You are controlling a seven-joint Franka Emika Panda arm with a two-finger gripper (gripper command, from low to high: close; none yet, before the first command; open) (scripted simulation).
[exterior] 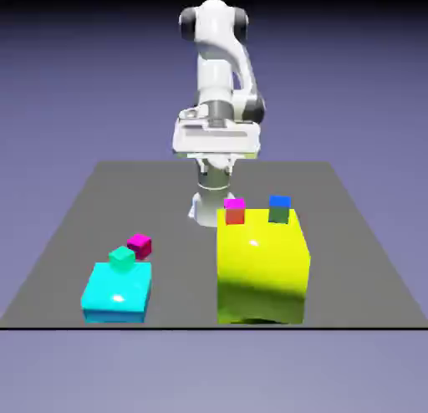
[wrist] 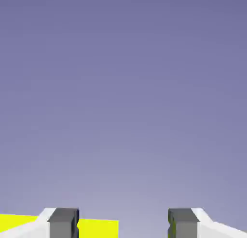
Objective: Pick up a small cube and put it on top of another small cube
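Claw (wrist: 123,223) first: it's spread, with a wide gap between the two grey tips in the hand view, and nothing is pinched or touched by it. In the exterior view it's held up high, above the far part of the dark counter (exterior: 175,190), well apart from all the cubes.

The magenta cube (exterior: 140,246), the small dark-sided one, is seen toward the exterior view's left, just behind the cyan block (exterior: 118,293). A teal-green cube (exterior: 122,259) is carried on top of that block.

The red-fronted cube (exterior: 235,211) with the pink top is perched on the big yellow block (exterior: 261,269), near its far edge, and a blue cube (exterior: 279,210) is set on the same block, nearer the exterior view's right. Some yellow is also caught along the bottom of the hand view, partly covered by one of the tips.
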